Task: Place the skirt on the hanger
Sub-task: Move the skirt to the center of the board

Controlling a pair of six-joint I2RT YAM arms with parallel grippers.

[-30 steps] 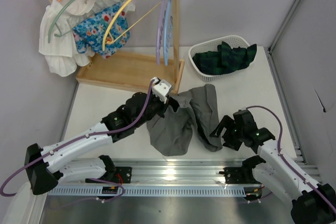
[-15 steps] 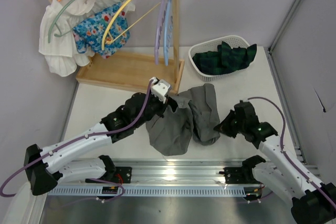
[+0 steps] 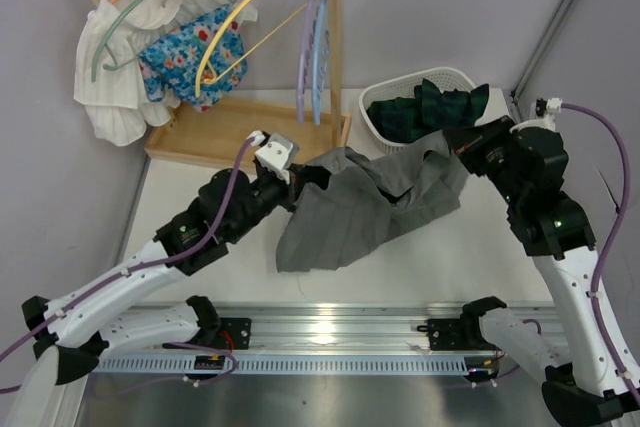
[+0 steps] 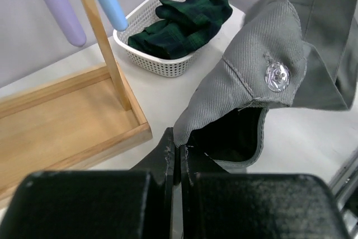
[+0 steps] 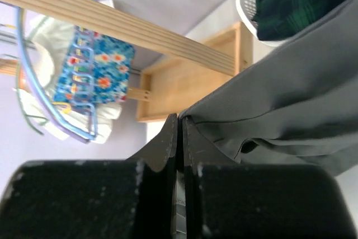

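Tension now runs through the grey skirt (image 3: pixel 360 209), heaped at centre frame a second ago: the right gripper (image 3: pixel 457 150) has clamped its edge and hauled it toward upper right, while the left gripper (image 3: pixel 303 179) (pinched on the buttoned waistband) holds on, spreading it across mid-frame for hanging.
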